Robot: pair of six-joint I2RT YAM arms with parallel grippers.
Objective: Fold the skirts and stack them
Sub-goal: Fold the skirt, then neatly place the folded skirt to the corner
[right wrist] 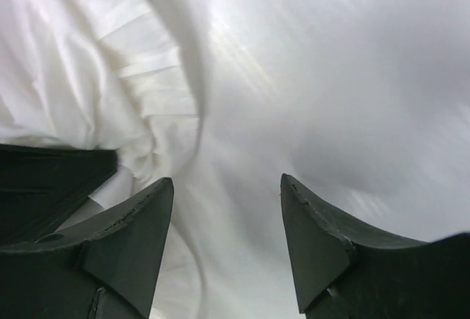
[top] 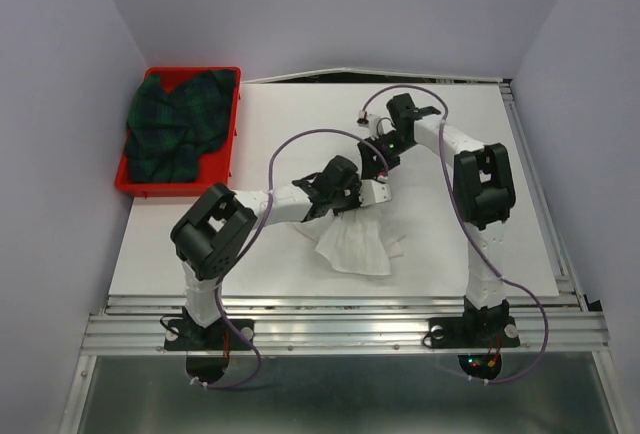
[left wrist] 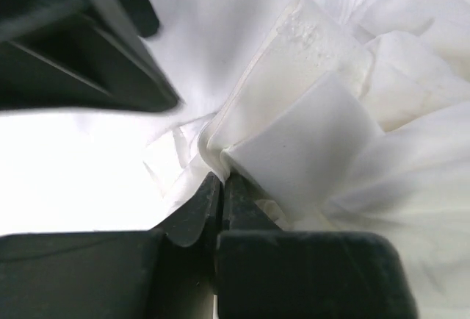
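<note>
The white skirt (top: 356, 245) lies bunched in the middle of the table, one part lifted. My left gripper (top: 368, 194) is shut on a fold of it; the left wrist view shows the jaws closed on the white cloth (left wrist: 213, 153). My right gripper (top: 380, 161) is open just behind the left one. In the right wrist view its fingertips (right wrist: 160, 190) stand apart over the white cloth (right wrist: 242, 76) and hold nothing. The plaid skirt (top: 178, 124) lies crumpled in the red tray (top: 232, 134) at the far left.
Both arms reach in over the middle of the white table mat (top: 480, 154) and their grippers are close together. The right gripper's dark fingers (left wrist: 88, 47) show in the left wrist view. Grey walls enclose the table on three sides.
</note>
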